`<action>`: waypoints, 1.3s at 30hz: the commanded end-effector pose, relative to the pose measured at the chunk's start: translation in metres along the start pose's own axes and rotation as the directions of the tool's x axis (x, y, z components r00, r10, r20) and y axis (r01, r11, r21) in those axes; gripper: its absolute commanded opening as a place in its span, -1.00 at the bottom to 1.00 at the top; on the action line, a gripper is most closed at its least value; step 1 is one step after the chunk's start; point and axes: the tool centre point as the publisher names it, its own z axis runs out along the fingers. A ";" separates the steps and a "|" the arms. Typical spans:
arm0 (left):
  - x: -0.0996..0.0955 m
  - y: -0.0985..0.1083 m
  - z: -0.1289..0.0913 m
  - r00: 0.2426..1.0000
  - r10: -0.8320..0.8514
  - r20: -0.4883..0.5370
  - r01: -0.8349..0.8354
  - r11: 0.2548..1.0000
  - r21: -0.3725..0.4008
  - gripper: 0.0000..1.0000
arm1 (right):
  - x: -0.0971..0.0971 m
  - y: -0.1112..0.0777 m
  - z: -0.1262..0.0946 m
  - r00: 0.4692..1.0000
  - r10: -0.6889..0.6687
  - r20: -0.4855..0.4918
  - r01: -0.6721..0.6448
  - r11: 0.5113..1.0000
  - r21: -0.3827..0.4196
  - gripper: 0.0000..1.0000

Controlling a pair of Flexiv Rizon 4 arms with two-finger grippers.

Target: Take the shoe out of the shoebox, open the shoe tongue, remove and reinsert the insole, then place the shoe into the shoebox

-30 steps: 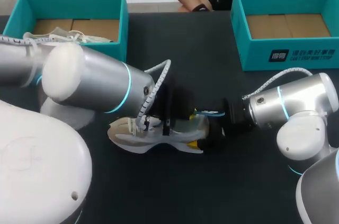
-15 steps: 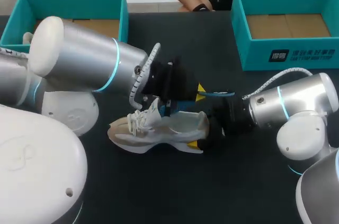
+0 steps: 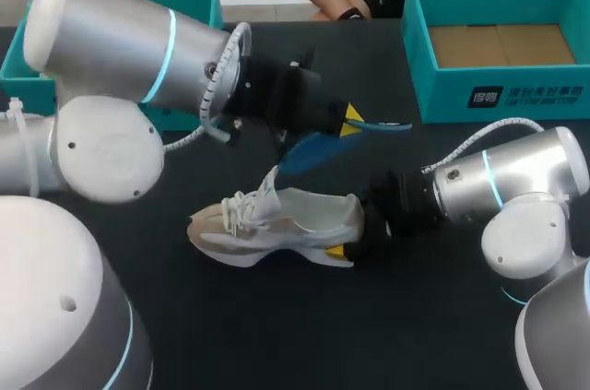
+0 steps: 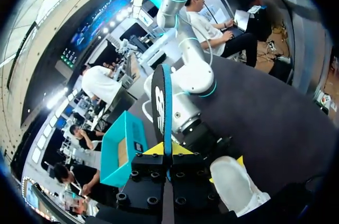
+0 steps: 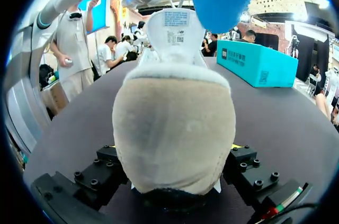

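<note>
One second ago your left jaws were down in the shoe. Now they have come up and pinch the blue insole tight, just above the shoe. Your right jaws squeeze the heel and hold the shoe on the tabletop. So the insole looks fully out. Next it should go higher.

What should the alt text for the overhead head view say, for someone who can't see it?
The left gripper holds a blue insole above a pale shoe on a black table, while the right gripper grips the shoe's heel. A left shoebox and a right shoebox, both teal and open, sit at the far edge.
</note>
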 end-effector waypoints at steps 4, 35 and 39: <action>-0.007 0.001 -0.028 0.978 0.081 -0.193 0.005 0.912 0.410 -1.00 | 0.000 -0.001 0.005 1.000 0.001 0.002 -0.001 1.000 0.006 -1.00; -0.007 -0.042 -0.062 0.723 -0.632 -0.279 0.669 0.540 0.511 -1.00 | 0.000 -0.001 0.005 1.000 0.001 0.002 -0.001 1.000 0.006 -1.00; -0.017 -0.046 -0.070 0.710 -0.642 -0.290 0.687 0.543 0.483 -1.00 | 0.000 -0.001 0.005 1.000 0.001 0.002 -0.001 1.000 0.006 -1.00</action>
